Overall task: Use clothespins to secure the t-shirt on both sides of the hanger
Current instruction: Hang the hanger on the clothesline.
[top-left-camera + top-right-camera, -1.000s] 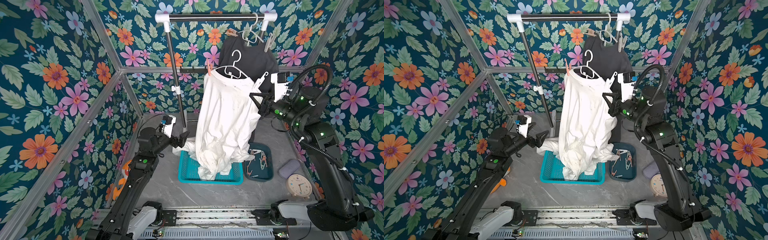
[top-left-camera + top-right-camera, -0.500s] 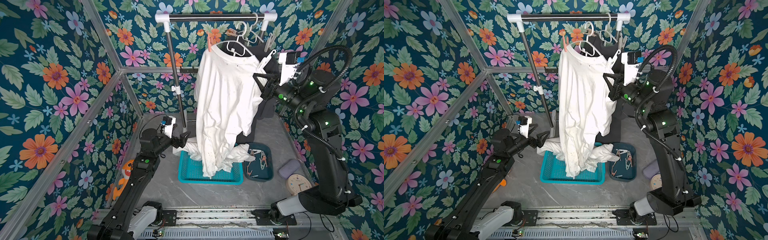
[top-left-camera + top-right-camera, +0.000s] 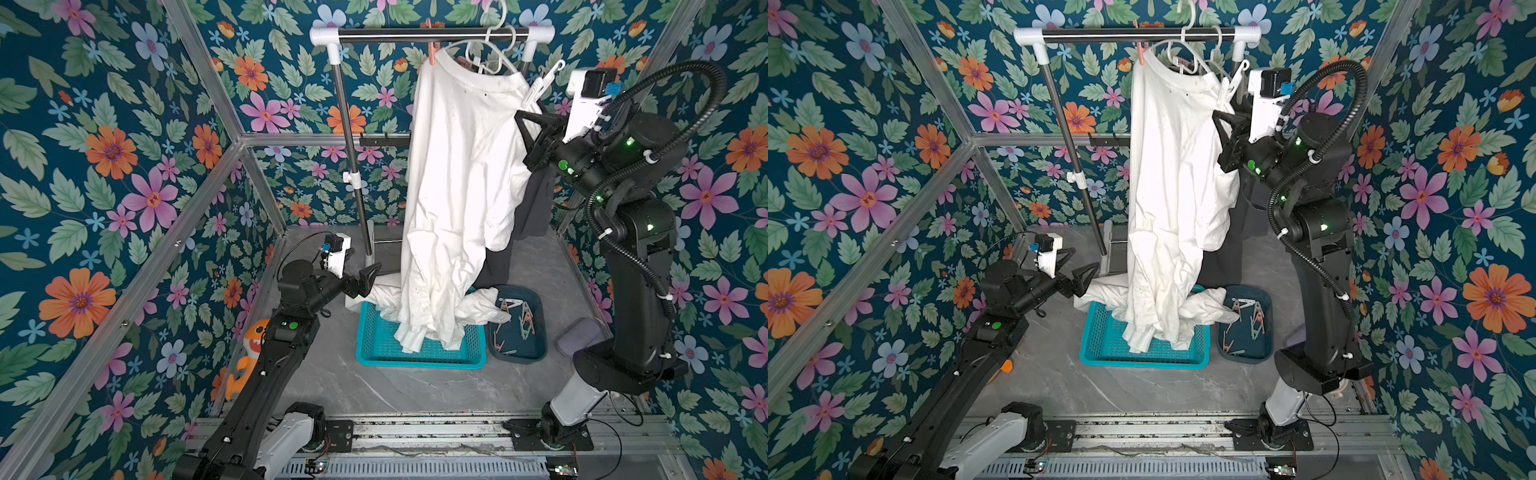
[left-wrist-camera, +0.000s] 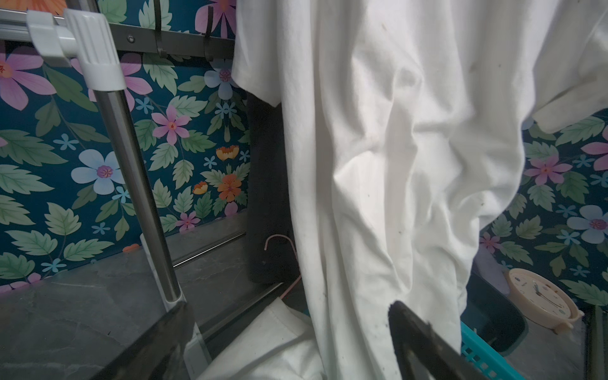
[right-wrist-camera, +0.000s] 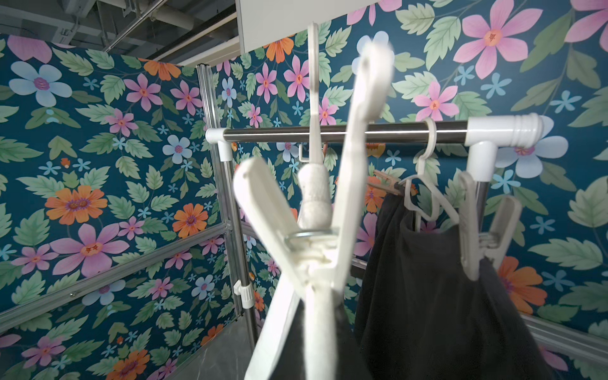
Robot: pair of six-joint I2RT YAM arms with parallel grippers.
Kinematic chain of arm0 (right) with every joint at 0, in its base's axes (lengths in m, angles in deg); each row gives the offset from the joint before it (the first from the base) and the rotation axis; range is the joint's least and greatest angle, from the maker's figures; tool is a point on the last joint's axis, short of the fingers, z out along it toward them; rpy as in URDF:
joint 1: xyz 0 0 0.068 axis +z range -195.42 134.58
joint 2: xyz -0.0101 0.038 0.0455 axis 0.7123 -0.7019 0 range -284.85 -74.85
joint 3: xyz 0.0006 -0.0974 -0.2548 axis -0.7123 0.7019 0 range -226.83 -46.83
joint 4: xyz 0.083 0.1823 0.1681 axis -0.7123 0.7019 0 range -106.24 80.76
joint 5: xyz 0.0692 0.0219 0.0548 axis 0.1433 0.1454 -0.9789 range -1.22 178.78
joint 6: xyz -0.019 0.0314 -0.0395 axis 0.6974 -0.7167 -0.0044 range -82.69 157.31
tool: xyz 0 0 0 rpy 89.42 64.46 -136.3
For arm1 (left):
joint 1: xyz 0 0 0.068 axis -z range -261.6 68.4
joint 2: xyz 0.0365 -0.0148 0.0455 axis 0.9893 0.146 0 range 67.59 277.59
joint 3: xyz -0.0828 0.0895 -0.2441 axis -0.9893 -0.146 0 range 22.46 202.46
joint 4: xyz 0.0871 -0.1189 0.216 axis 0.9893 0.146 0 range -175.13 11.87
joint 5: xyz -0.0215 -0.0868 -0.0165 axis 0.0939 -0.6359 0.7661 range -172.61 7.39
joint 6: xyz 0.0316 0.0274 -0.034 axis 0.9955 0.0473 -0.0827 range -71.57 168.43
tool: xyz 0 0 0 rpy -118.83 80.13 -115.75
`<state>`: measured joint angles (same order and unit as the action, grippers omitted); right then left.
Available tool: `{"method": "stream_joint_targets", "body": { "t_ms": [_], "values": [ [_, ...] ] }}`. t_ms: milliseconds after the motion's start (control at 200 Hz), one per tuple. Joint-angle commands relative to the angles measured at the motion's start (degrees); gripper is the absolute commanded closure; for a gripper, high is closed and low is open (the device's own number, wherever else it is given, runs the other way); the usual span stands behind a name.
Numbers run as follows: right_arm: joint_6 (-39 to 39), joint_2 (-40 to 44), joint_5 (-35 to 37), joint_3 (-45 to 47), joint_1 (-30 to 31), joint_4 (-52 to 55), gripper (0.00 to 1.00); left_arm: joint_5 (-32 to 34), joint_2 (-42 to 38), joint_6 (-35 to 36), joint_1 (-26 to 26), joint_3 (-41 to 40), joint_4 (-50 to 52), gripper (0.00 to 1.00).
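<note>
**A:** So, what does the right wrist camera catch that the top views hide?

**B:** A black garment (image 5: 444, 296) on the rail (image 5: 269, 135), held by a tan clothespin (image 5: 386, 182) and a grey clothespin (image 5: 468, 230).

**A:** And the left wrist?

**B:** One pink hanger (image 4: 279, 240) on the floor, one clock (image 4: 539, 296).

**A:** The white t-shirt (image 3: 457, 187)?

**B:** Two pins: a pink clothespin (image 3: 433, 56) on one shoulder, a white clothespin (image 3: 542, 83) on the other.

**A:** Containers?

**B:** Two. The tray (image 3: 532, 351) holds loose clothespins (image 3: 517, 318), too tangled to count. The basket (image 3: 380, 345) holds white cloth, and the shirt's hem hangs into it.

**A:** Grippers?

**B:** The left gripper (image 3: 365, 278) is spread, near the basket. The right gripper (image 3: 524, 124) is pressed together at the shirt's shoulder, but I cannot tell what it pinches.
</note>
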<state>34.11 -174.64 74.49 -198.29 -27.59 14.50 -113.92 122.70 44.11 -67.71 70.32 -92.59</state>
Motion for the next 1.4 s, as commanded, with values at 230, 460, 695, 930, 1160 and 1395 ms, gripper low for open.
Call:
{"method": "stream_joint_targets", "body": {
  "t_ms": [230, 460, 695, 930, 1160, 1395],
  "values": [
    [1.51, -0.46, 3.05, 0.64, -0.18, -3.44, 1.00, 0.10, 0.66, -0.69, 0.08, -0.32, -3.32, 0.06],
    [2.21, -3.98, 4.52, 0.32, -0.32, -1.04, 1.00, -0.44, 1.14, -0.61, 0.16, -0.20, -3.26, 0.06],
    [2.72, -5.69, 5.93, 0.42, -0.33, -5.01, 1.00, -0.07, 0.70, -0.17, 0.19, -0.48, -2.91, 0.06],
    [3.03, 0.36, 5.94, 10.92, -0.37, -14.35, 1.00, 0.17, 0.79, 0.63, 0.18, -0.65, -2.35, 0.06],
    [3.50, -5.11, 6.76, 2.41, -1.28, -10.10, 1.00, -0.50, 0.97, 0.01, 0.36, 0.00, -2.40, 0.06],
    [3.38, -9.67, 6.47, -1.78, -1.40, -11.49, 1.00, 0.10, 0.30, 0.53, 0.45, -0.18, -1.87, 0.06]
  ]
}}
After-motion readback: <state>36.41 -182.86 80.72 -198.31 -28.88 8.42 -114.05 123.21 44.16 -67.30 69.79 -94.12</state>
